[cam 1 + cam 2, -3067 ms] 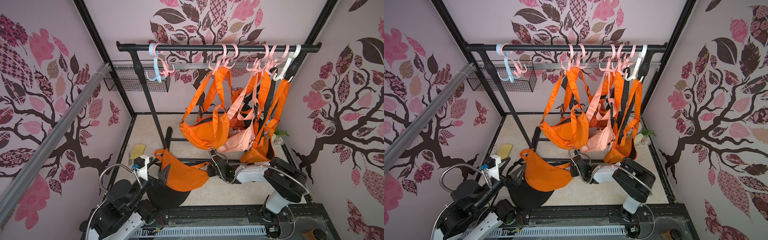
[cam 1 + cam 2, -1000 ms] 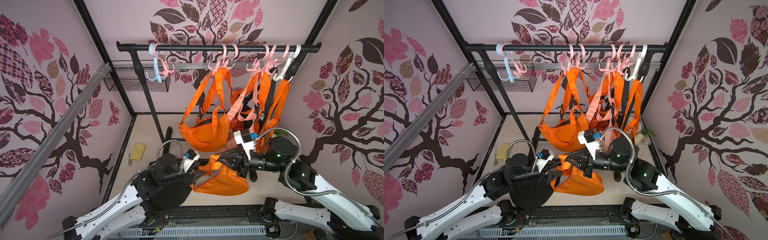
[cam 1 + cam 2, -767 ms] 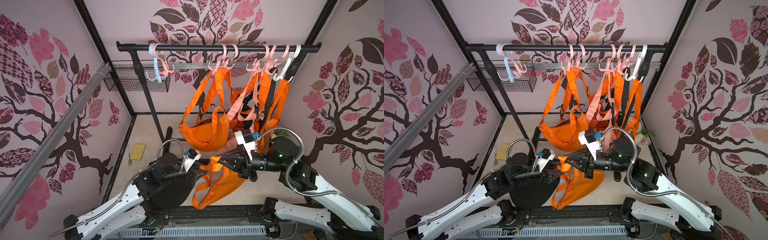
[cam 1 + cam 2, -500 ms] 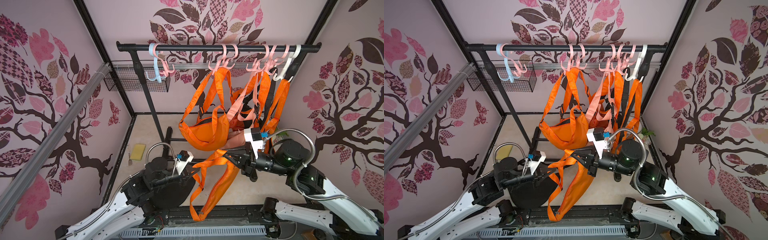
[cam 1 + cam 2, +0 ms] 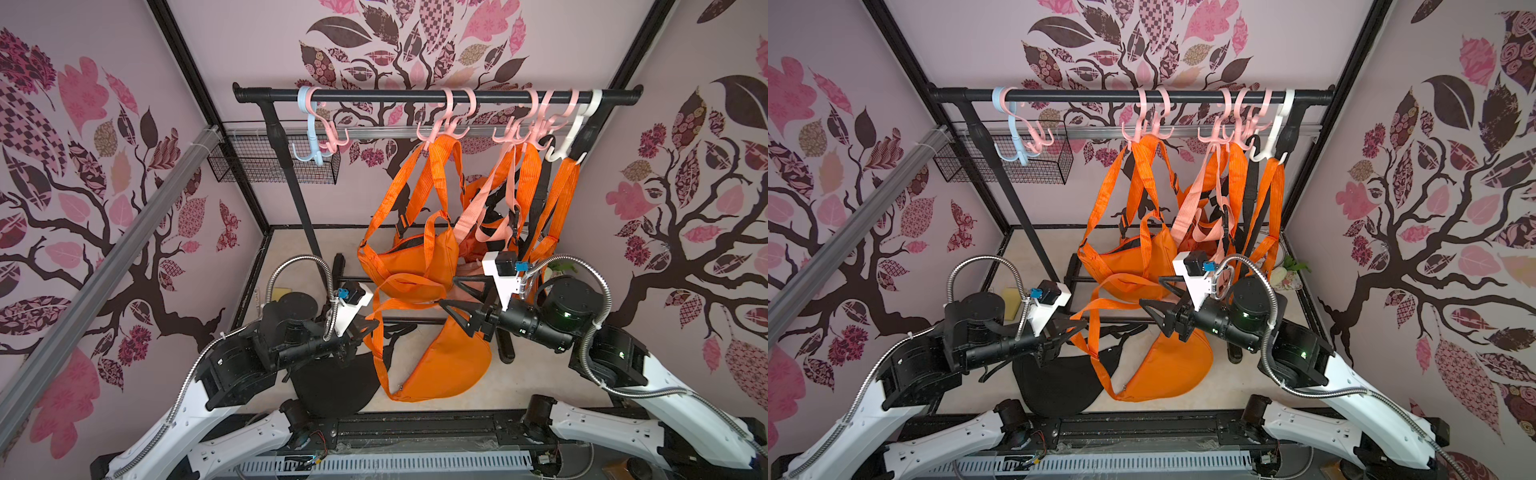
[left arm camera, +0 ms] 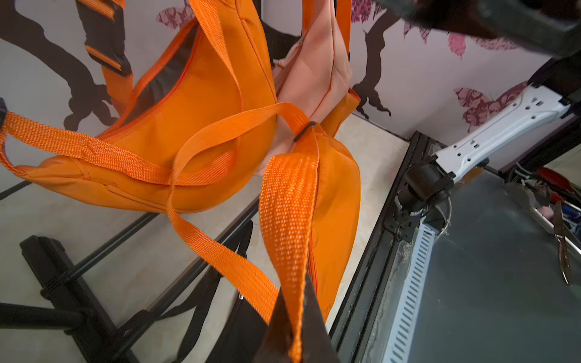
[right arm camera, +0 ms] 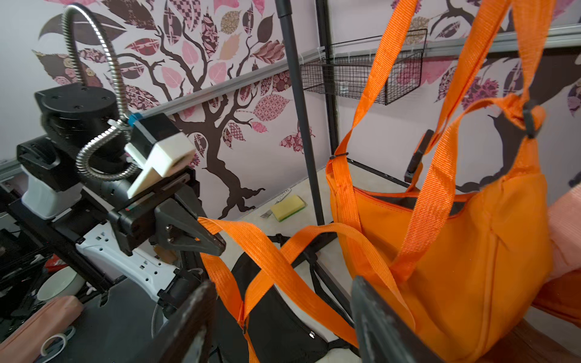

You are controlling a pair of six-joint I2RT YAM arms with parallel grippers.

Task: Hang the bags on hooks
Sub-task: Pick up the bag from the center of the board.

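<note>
one orange bag (image 5: 449, 365) dangles above the floor's front edge by its strap (image 6: 287, 204), which is pinched in the closed jaws of the left gripper (image 5: 372, 328). the right gripper (image 5: 448, 290) has its jaws wide, near the strap. one black bag (image 5: 332, 386) lies on the floor; the rail (image 5: 374, 96) carries one blue hook (image 5: 309, 137) and one white hook (image 5: 577, 129).

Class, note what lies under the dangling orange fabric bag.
Below the orange bag: beige floor and, under its strap, a black fabric bag; floor right beneath its body is hidden.

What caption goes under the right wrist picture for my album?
Left hand pinches an orange strap beside a hanging orange bag.
</note>
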